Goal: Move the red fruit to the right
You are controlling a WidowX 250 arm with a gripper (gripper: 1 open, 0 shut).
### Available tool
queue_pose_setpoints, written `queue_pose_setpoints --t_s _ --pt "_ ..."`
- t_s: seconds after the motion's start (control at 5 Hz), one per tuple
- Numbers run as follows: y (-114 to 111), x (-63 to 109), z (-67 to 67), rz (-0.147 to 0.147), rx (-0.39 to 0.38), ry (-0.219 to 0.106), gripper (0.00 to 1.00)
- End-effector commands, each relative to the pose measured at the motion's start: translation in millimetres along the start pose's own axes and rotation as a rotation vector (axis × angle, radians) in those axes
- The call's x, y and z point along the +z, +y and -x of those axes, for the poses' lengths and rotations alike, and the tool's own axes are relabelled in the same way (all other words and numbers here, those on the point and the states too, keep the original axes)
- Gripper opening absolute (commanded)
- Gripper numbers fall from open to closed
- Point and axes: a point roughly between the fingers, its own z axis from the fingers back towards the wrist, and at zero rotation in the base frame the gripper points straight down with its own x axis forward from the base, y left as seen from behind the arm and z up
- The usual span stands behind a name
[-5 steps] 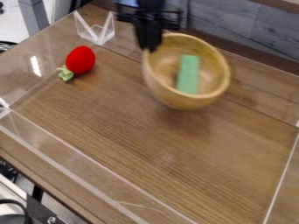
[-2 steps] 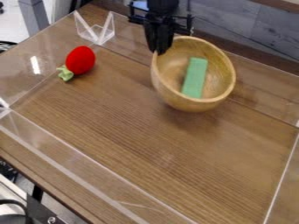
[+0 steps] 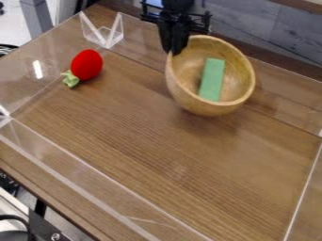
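**Desk:** What are the jaws doing?

**Me:** I'm seeing them closed on the bowl's rim, gripping it. The black gripper is pointing straight down, and its tip is sitting at the upper left rim of the round light wooden bowl.

**Desk:** And the bowl itself?

**Me:** It's tipping a little, its opening facing the camera, and a flat green rectangular block is leaning inside it, standing nearly on end against the back wall. The bowl is held up by the gripper over the far right part of the brown wood-grain tabletop.

**Desk:** Where is the fruit?

**Me:** The small bright red rounded toy fruit is lying well off to the left of the gripper and the bowl, untouched, on the tabletop. Its light green leafy stem is pointing down and left, toward the camera side.

**Desk:** Anything else around it?

**Me:** I'm looking at a clear plastic wall running around the table's edge, and a small clear plastic piece is standing just behind the fruit, near the far edge.
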Motion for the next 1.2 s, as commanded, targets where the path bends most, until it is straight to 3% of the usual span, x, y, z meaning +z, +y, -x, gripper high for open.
queue_pose_setpoints --t_s 0.0,0.2,0.4,0.6,1.0 --pt "-2.0 15.3 -0.7 -0.006 -0.061 -0.060 1.00" --pt "6.1 26.8 -3.3 -0.010 -0.063 -0.060 0.00" --pt "7.6 38.4 -4.1 -0.012 -0.066 -0.059 0.00" --pt "19.1 35.2 -9.2 -0.017 -0.050 -0.060 1.00" --pt "33.9 25.8 -13.1 -0.029 0.013 -0.056 1.00"
